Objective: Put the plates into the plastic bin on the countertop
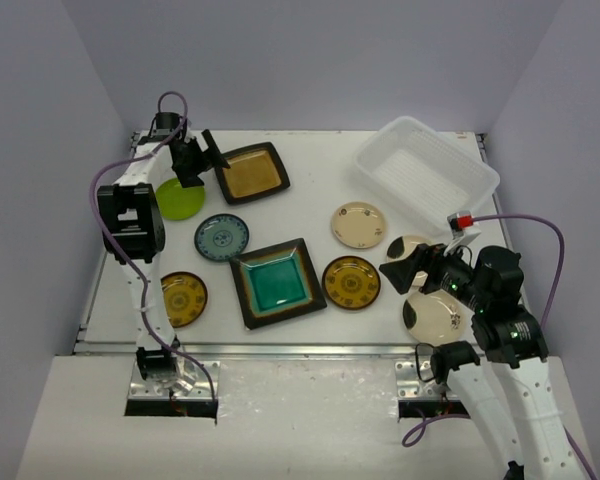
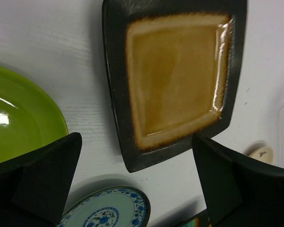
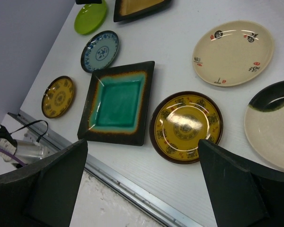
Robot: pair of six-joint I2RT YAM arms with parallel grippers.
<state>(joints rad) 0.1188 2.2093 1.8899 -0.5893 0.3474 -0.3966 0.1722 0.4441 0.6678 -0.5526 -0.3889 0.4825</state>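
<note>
Both jaws spread wide, plates [image 1: 275,283] scattered on white countertop [image 1: 310,195], plastic bin [image 1: 422,172] back right, grey walls [image 1: 310,60]

Lab w/ plain-walled test booth [image 1: 310,60]

amber square plate [image 2: 175,80]: glossy glazed centre, dark rim matt and faintly rough
lime green plate [image 2: 19,123]: smooth, shiny, bright highlights
teal square plate [image 3: 117,103]: glossy glazed well, dull dark rim
yellow-brown plate [image 3: 186,126]: glossy (white glare across its pattern)
plastic bin [image 1: 427,170]: translucent white plastic, ribbed floor
countertop [image 1: 310,215]: matt white, faint grain
front edge [image 1: 280,349]: bare metal, dull sheen
</note>
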